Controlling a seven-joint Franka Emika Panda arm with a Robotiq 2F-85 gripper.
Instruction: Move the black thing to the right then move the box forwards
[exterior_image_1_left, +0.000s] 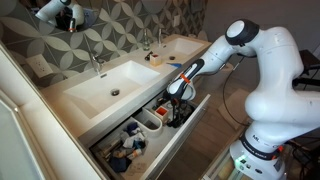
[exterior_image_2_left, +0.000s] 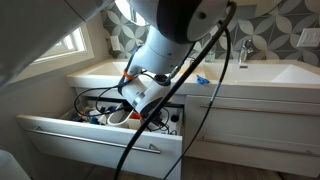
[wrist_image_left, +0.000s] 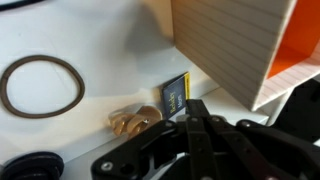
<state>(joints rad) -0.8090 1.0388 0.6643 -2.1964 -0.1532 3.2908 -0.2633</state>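
The jaws are drawn together. In the wrist view no gap shows between the black fingertips (wrist_image_left: 190, 118), which sit at the near right corner of the black thing (wrist_image_left: 175, 97), touching it or all but, and not round it. The black thing is a small flat rectangle with a pale yellowish rim. It lies on the white floor of the drawer (exterior_image_1_left: 190, 125), its long axis running away from the jaws and leaning a shade to the right. Its far end comes up close to the foot of the box (wrist_image_left: 235, 50). That box has pale striped sides and an orange inside, and it takes up the floor just beyond and to the right of the black thing. Just left of the jaws lies a small brass-coloured piece (wrist_image_left: 135, 122). Well apart to the left is a thin dark ring (wrist_image_left: 40, 85), and a dark round object (wrist_image_left: 28, 165) sits in the near left corner. In both exterior views the arm (exterior_image_1_left: 250, 60) reaches down into the open drawer under the worktop (exterior_image_1_left: 150, 65), below the sink (exterior_image_1_left: 105, 88) and its tap (exterior_image_1_left: 97, 60). In an exterior view the arm's bulk (exterior_image_2_left: 160, 60) and its cable (exterior_image_2_left: 190, 120) hide the jaws behind the drawer front (exterior_image_2_left: 90, 135).
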